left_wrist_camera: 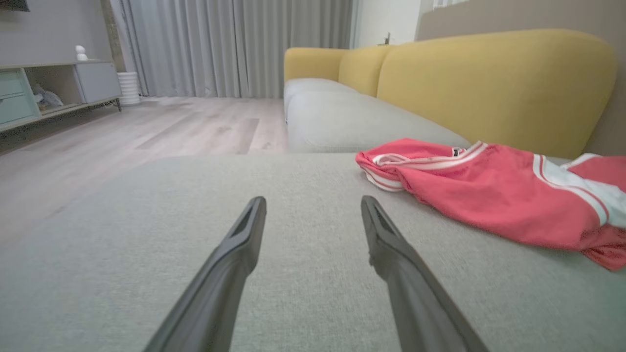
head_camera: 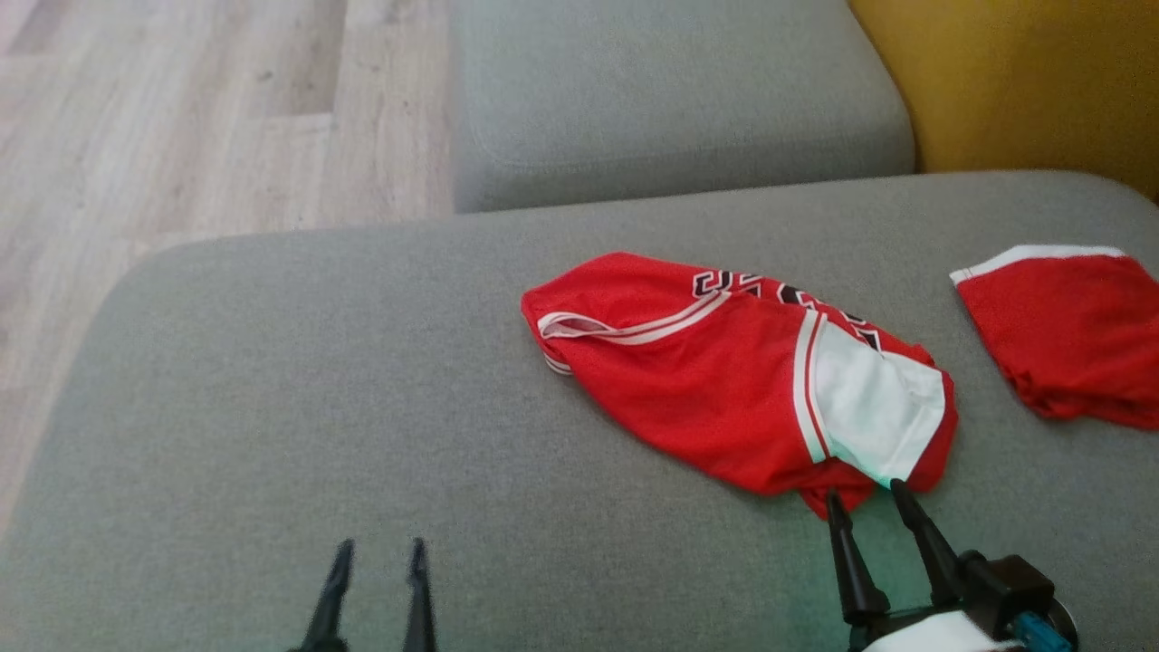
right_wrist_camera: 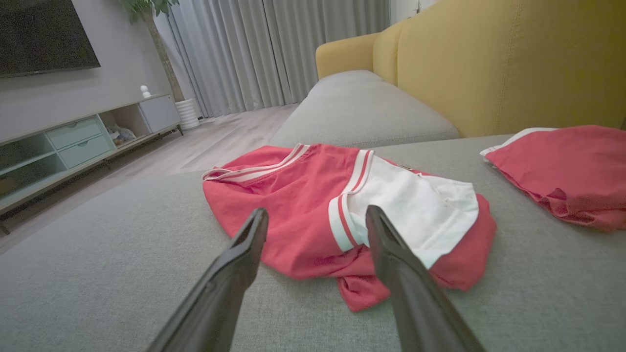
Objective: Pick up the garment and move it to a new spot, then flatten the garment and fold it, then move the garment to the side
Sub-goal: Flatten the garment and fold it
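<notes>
A broad grey seat cushion (head_camera: pixel 272 407) lies in the foreground, with a second grey cushion (head_camera: pixel 670 91) beyond it and a mustard-yellow backrest (head_camera: pixel 1023 81) along their right side. A red cloth with a white band (head_camera: pixel 1068 335) lies crumpled at the right of the near cushion. Pale wooden floor (head_camera: pixel 181 118) stretches away to the left. Across the room grey curtains (left_wrist_camera: pixel 234 44) hang to the floor, and a low sideboard (right_wrist_camera: pixel 73 142) with pale green drawers stands under a dark television (right_wrist_camera: pixel 41 36). On the sideboard sits what may be a small white figurine (right_wrist_camera: pixel 145 91), and beside it stands a ribbed white pot (right_wrist_camera: pixel 188 113).
</notes>
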Controlling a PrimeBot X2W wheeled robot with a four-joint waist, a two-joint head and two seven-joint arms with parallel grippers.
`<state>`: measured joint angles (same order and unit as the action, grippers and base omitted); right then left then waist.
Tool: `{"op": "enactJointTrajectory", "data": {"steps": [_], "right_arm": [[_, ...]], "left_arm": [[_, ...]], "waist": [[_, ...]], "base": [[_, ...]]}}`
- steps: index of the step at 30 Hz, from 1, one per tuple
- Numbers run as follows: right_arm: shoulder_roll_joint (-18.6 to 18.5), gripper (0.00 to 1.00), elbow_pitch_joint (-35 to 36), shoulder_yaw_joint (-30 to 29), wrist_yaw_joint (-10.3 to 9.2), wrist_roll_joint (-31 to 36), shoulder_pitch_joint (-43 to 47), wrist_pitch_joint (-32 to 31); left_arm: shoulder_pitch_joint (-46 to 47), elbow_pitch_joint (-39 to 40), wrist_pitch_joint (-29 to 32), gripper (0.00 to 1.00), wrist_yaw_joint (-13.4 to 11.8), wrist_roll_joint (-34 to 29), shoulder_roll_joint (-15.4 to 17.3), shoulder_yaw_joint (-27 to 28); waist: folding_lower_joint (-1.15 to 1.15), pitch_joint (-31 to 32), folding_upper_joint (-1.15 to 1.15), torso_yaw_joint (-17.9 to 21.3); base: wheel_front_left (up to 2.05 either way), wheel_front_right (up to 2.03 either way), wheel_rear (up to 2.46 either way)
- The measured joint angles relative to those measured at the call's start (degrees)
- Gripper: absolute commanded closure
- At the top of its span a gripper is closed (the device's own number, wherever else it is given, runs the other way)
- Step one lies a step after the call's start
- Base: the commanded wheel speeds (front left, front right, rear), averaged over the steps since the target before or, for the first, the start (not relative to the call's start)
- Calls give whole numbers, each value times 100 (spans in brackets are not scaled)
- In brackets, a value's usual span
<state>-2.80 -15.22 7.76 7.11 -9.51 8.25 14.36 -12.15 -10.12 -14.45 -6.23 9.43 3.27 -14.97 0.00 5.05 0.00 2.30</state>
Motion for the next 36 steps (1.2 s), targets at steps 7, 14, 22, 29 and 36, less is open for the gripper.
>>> {"op": "enactJointTrajectory", "data": {"steps": [7, 14, 22, 29, 36], "right_arm": [[-29, 0, 125, 163, 0, 0, -204, 0], [-42, 0, 379, 380, 0, -2, -1083, 0], [-32, 0, 414, 634, 0, -86, -1425, 0], [-5, 0, 425, 694, 0, -187, -1606, 1], [5, 0, 424, 700, 0, -361, -1595, 1]], "left_arm": [[1463, -843, 0, 0, 434, -170, -3, -547], [4067, -2113, 64, 0, 922, -242, -41, -1240], [5773, -3599, 303, 0, 1247, 48, -64, -1927], [6428, -4448, 387, 0, 1334, 422, -82, -2377], [6729, -4415, 102, 100, 1351, 692, -67, -2949]], "waist": [[1, -449, 0, 183], [4, -1403, -1, 553], [2, -2301, 0, 1295], [2, -2782, -1, 1948], [2, -2906, -1, 2285]], "base": [[0, 0, 0], [0, 0, 0], [0, 0, 0], [0, 0, 0], [0, 0, 0]]}}
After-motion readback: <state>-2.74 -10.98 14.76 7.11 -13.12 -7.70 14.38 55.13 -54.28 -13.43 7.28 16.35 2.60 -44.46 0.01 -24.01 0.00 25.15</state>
